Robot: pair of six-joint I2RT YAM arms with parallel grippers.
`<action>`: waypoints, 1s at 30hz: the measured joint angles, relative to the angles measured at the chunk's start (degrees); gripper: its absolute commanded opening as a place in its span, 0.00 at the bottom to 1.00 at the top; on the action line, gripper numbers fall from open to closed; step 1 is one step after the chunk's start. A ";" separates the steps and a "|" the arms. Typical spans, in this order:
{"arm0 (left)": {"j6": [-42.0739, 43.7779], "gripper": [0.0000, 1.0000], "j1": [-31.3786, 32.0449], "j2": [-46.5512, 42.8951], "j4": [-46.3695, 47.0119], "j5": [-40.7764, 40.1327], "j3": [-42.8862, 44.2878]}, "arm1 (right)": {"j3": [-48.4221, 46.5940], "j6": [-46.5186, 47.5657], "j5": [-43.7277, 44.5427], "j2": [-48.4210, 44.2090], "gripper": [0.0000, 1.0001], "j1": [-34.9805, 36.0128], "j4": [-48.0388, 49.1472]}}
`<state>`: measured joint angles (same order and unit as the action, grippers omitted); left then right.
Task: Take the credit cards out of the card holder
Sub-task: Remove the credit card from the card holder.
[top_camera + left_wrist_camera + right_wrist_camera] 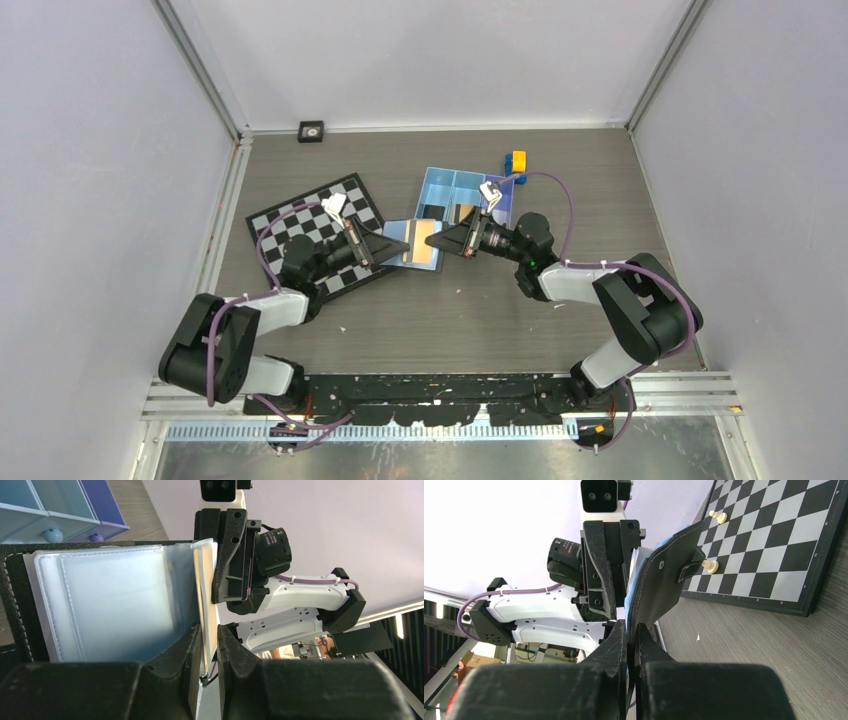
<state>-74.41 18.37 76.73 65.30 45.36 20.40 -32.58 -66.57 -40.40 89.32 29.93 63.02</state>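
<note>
Your left pincer (207,647) is pinched narrow on a pale inner leaf of the card holder (110,605). Your right pincer (629,640) is clamped tight on the holder's black outer flap. The holder is spread open between them near the middle of the counter (480,310), with the gold-orange card (424,240) showing inside it. The two pincers face each other closely across it. The light-blue tray (440,185) sits just behind the holder. The chessboard (300,225) lies under your left arm and carries pale chess pieces (710,566). The yellow-and-blue blocks (516,162) stand by the tray's far right corner.
</note>
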 measured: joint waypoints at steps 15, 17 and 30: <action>-4.70 0.00 0.33 5.29 10.29 1.18 0.04 | 0.00 -1.03 -0.26 0.39 0.31 -0.04 1.62; -4.68 0.00 0.31 5.29 10.29 1.18 0.04 | 0.00 -1.03 -0.28 0.46 0.23 -0.04 1.66; -4.11 0.00 -1.53 3.23 6.95 1.25 -0.42 | 0.00 -2.05 -0.15 1.07 0.26 0.22 2.91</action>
<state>-78.52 16.84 79.96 72.25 46.61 19.99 -32.58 -68.62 -40.56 90.39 30.15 65.93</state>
